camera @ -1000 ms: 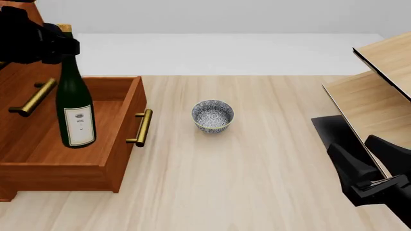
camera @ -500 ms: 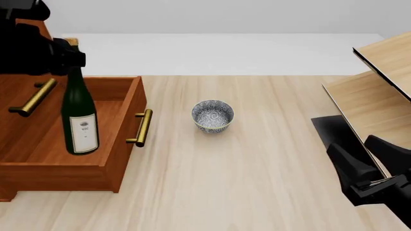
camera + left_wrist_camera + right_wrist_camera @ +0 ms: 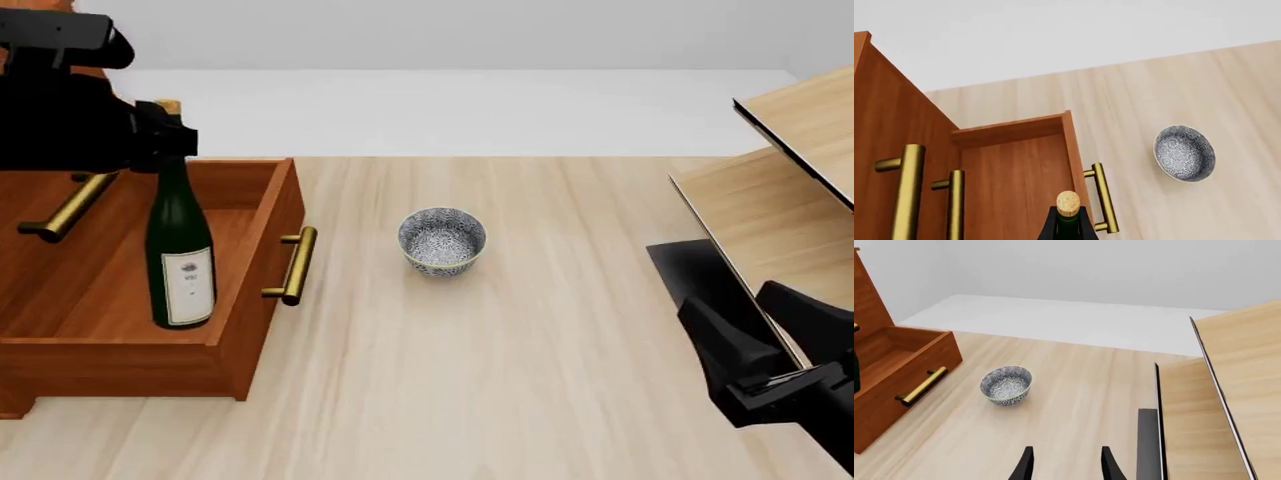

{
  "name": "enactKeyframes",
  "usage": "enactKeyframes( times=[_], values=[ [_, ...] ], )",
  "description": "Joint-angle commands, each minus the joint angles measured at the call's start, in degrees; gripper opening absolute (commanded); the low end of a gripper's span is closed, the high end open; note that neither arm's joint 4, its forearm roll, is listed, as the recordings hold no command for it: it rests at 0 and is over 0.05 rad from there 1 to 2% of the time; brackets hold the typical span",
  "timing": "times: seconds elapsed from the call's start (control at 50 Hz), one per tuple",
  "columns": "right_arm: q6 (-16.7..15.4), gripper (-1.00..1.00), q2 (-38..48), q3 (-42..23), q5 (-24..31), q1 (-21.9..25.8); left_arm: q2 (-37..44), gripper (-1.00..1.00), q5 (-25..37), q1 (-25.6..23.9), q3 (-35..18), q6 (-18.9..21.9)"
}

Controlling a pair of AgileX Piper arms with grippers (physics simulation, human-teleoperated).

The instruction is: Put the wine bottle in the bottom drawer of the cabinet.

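Bottle upright in the open bottom drawer, held at the neck: a topple is the main risk.

The left gripper (image 3: 158, 135) has its fingers clenched on the neck of the wine bottle (image 3: 182, 250), just under the cork, and the bottle stands near-upright inside the bottom drawer (image 3: 260, 205), toward its right wall; whether its base touches the drawer floor cannot be told. Released too high or off-plumb, so tall and slim a bottle would likely tip against the wall or out over the handle (image 3: 296, 265). Pulling the arm away sideways could drag the neck along, or clip the cabinet (image 3: 40, 175) handles on the left. The right gripper (image 3: 1064, 462), fingers released and empty, sits well apart at the near right of the worktop (image 3: 534, 360), clear of the patterned bowl (image 3: 442, 240).
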Motion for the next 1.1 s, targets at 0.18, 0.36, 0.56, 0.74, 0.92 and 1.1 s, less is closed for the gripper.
enactKeyframes(
  times=[0.18, 0.36, 0.56, 0.74, 0.92, 1.1],
  values=[
    [-0.05, 1.0, -0.27, 0.0, 0.37, -0.23, 2.34, -1.0, -1.71, 1.03, 0.23, 0.63],
    [-0.12, 1.0, -0.24, 0.0, 0.32, -0.34, 3.02, -1.0, -2.69, 0.66, 1.26, 0.53],
    [-0.13, 1.0, -0.02, 0.0, 0.1, -0.47, 4.46, -1.0, -3.69, 0.3, 1.72, -0.07],
    [-0.08, 1.0, -0.48, 0.0, 0.51, -0.59, 5.66, -1.0, -4.2, -0.14, 1.8, -0.59],
    [-0.08, 1.0, -0.96, 0.0, 1.0, -0.6, 7.38, -1.0, -4.93, -1.81, 2.62, -2.59],
    [-0.14, 1.0, -1.47, 0.0, 1.48, -0.63, 9.52, -1.0, -5.88, -3.45, 3.03, -4.88]
  ],
)
